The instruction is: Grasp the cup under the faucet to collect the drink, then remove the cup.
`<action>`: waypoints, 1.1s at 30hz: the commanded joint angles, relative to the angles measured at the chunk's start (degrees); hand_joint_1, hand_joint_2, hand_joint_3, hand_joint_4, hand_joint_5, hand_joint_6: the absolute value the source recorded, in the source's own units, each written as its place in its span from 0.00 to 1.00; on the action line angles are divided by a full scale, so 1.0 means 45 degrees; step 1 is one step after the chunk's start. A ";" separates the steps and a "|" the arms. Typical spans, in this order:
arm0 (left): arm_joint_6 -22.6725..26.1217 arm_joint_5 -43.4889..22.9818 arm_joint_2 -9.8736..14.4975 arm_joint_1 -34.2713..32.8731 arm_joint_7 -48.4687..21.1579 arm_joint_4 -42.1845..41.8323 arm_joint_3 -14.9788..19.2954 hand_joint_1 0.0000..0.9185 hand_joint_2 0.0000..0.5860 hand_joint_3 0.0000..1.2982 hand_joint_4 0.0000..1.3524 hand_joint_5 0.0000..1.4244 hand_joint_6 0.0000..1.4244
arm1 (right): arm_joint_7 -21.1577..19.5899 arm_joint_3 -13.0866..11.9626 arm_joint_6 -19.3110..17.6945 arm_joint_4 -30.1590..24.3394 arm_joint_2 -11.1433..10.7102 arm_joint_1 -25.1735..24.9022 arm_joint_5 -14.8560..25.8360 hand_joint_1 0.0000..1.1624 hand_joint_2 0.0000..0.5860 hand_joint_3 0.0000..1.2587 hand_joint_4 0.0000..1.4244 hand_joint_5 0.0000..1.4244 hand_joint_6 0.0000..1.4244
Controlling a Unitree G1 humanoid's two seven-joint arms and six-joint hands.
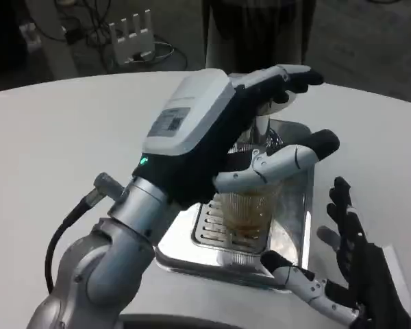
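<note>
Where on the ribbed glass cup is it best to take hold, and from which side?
Probably the ribbed wall at mid-height, from the robot's right, as the left hand is above the glass cup now: it stands upright on the drip tray, faucet above, so the top is blocked.

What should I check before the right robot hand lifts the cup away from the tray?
1. Grip: left robot hand is at the faucet above the cup, not holding it: not yet.
2. Cup upright on the tray: ok.
3. Drink collected: amber liquid sits low in the cup: ok, though the level is low.
4. Faucet stopped flowing: cannot tell, the hand hides it.
5. Right robot hand open beside the tray, apart from the cup: not yet.
6. Cup clear of the faucet above: cannot tell.
</note>
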 commanded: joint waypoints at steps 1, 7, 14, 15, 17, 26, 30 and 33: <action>0.0007 0.0220 0.0162 0.0041 -0.0313 0.0375 -0.0250 0.00 0.22 0.27 0.24 0.27 0.20 | -0.0365 0.0067 -0.0165 0.0650 0.0074 -0.0446 -0.0187 0.68 0.23 0.00 0.00 0.00 0.07; -0.0099 0.0310 0.0291 -0.0149 -0.0341 0.0594 -0.0426 0.00 0.22 0.27 0.24 0.27 0.20 | -0.0595 0.0079 -0.0158 0.1254 0.0010 -0.1088 -0.0278 0.68 0.23 0.00 0.00 0.00 0.07; -0.0193 0.0521 0.0346 -0.0206 -0.0342 0.0620 -0.0481 0.00 0.22 0.27 0.24 0.27 0.20 | -0.0901 0.0199 -0.0241 0.1966 0.0096 -0.1581 -0.0459 0.68 0.23 0.00 0.00 0.00 0.07; -0.0196 0.0526 0.0357 -0.0205 -0.0349 0.0610 -0.0471 0.00 0.22 0.27 0.24 0.27 0.20 | -0.0947 0.0221 -0.0253 0.2007 0.0107 -0.1612 -0.0501 0.68 0.23 0.00 0.00 0.00 0.07; -0.0194 0.0516 0.0384 -0.0214 -0.0374 0.0589 -0.0454 0.00 0.22 0.27 0.24 0.27 0.20 | -0.1098 0.0312 -0.0306 0.2210 0.0130 -0.1812 -0.0645 0.68 0.23 0.00 0.00 0.00 0.07; -0.0087 0.0445 0.0522 -0.0291 -0.0508 0.0451 -0.0296 0.00 0.23 0.28 0.24 0.27 0.20 | -0.1655 0.0203 -0.0505 0.3945 0.0103 -0.3367 -0.0660 0.68 0.23 0.00 0.00 0.00 0.07; -0.0084 0.0442 0.0557 -0.0273 -0.0500 0.0425 -0.0248 0.00 0.23 0.28 0.24 0.27 0.20 | -0.1793 0.0238 -0.0581 0.4330 0.0148 -0.3727 -0.0653 0.68 0.23 0.00 0.00 0.00 0.07; -0.0105 0.0483 0.0603 -0.0361 -0.0505 0.0509 -0.0257 0.00 0.23 0.28 0.24 0.27 0.20 | -0.1924 0.0273 -0.0615 0.4546 0.0220 -0.3999 -0.0661 0.68 0.24 0.00 0.00 0.00 0.07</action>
